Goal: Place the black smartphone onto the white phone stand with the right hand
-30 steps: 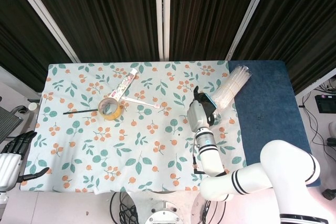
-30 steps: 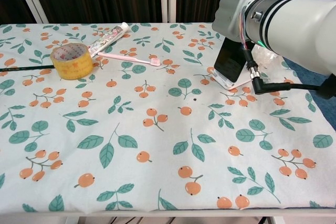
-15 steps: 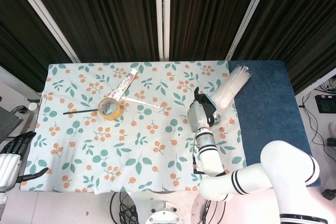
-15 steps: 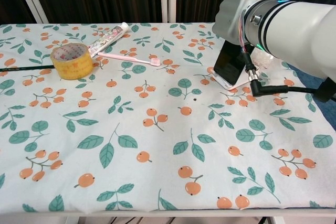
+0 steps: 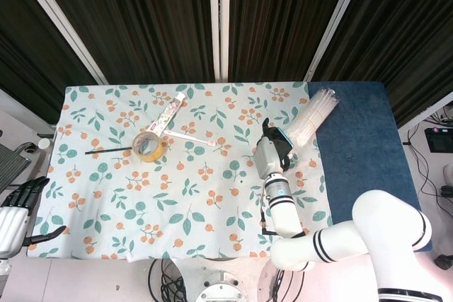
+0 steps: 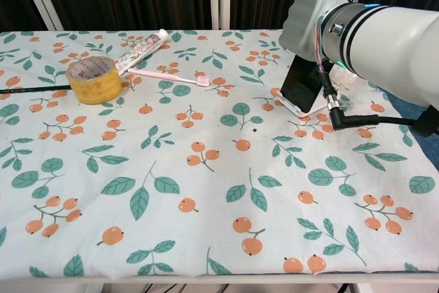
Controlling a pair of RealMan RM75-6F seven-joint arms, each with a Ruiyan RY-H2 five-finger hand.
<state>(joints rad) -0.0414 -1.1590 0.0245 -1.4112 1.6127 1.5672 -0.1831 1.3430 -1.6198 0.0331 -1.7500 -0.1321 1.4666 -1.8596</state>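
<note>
Scene: a bench (image 6: 206, 252) covered in a leaf-and-berry cloth, seen from above in the head view and from the front in the chest view.
Black smartphone (image 6: 302, 81): leaning tilted back on the white phone stand (image 6: 306, 108), its lower edge appearing to sit in the stand's lip, towards the bench's right side.
Right hand (image 5: 270, 153): hovering right at the phone's top; the chest view shows mostly its white back and the wrist.
Right fingers: hidden behind the hand's back, so I cannot tell whether they are pinching the phone or are spread apart.
Left hand (image 5: 18, 206): hanging off the bench's left edge, well apart from everything, dark fingers loosely apart and holding nothing.
Handling judgement: the phone is likely stiff, flat, fairly light, with slick glass faces that could slip; the narrow side edges near the top look the safest place to hold, keeping clear of the screen.
Risk: the stand looks light, so a nudge while letting go could tip it.
Other things: a roll of yellow tape (image 6: 93, 79), a pink toothbrush (image 6: 168, 77), a toothpaste tube (image 6: 141, 50) and a clear bag of straws (image 5: 312, 116).
</note>
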